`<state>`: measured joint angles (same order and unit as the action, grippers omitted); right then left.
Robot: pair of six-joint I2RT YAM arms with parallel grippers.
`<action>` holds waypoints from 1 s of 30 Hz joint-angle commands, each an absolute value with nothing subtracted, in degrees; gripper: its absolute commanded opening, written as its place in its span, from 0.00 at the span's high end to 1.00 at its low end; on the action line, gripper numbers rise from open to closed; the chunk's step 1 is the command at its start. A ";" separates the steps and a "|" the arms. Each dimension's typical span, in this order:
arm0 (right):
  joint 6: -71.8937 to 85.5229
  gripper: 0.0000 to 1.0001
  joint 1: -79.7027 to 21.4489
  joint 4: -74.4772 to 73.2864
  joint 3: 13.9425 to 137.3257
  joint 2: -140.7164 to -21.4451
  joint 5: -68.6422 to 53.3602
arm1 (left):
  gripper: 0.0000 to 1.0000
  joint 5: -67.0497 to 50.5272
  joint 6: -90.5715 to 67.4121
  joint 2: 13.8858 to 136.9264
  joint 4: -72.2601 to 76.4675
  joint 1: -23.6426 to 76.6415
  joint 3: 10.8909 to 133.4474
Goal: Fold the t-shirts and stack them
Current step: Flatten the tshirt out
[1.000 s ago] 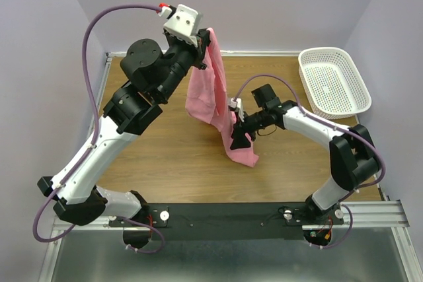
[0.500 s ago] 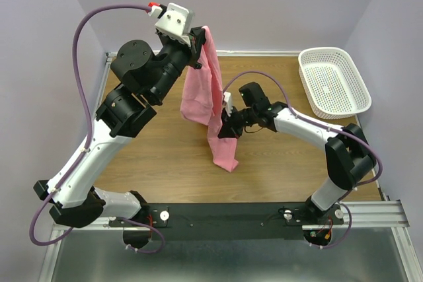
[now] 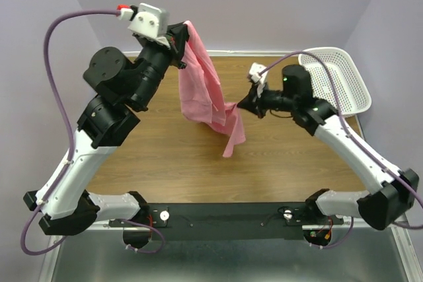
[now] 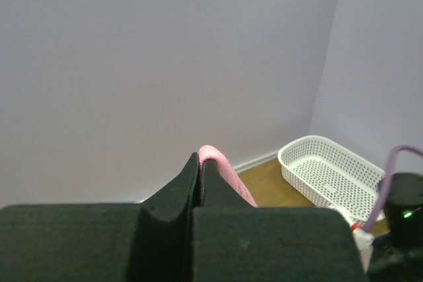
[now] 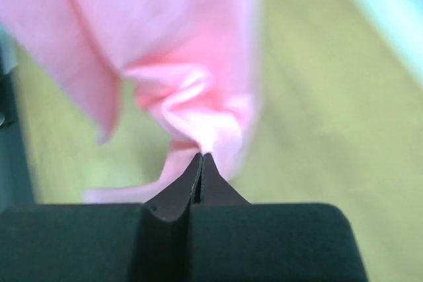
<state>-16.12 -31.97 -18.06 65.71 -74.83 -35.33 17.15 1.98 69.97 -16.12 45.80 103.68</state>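
My right pincer [image 3: 240,104] was open beside the t-shirt [image 3: 201,87] 1 second ago. Now it has snapped shut on a bit of the pink cloth and pulled it out to the right. My left pincer [image 3: 180,33] is clamped tight on the top of the t-shirt, and it has swung up and to the left. So the t-shirt hangs in the air between my 2 pincers, over the middle of the table [image 3: 158,150]. I think this means I can start to spread it out flat for folding.

I cannot tell which part of the t-shirt each pincer holds. The sleeves and neck are lost in the bunched cloth. My right wrist view is blurry. The low tip of the t-shirt hangs near the table, but I cannot tell if it touches. I see only 1 t-shirt. The white basket [image 3: 334,78] sits far off at the back right.
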 commanded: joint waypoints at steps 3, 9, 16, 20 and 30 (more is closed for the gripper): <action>-21.62 0.99 -29.62 -27.50 80.92 -68.91 -25.42 | 1.00 11.82 1.76 63.99 -9.77 45.44 106.36; -21.27 0.99 -29.53 -33.21 104.12 -67.50 -20.40 | 1.00 1.25 -4.12 57.05 -1.32 45.53 103.62; -21.97 0.99 -29.53 -39.72 122.24 -66.36 -17.76 | 1.00 -2.11 -10.10 51.07 -0.26 45.44 97.75; -22.50 1.00 -29.44 -40.61 119.90 -65.13 -17.57 | 1.00 4.37 -10.81 46.59 2.11 45.53 88.79; -31.66 0.23 -29.79 -33.87 71.05 -67.67 -65.20 | 1.00 12.84 -10.81 46.58 0.09 45.44 74.53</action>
<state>-28.47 -29.30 -33.61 82.65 -64.84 -43.48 10.46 -10.44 46.35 -1.69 45.69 73.73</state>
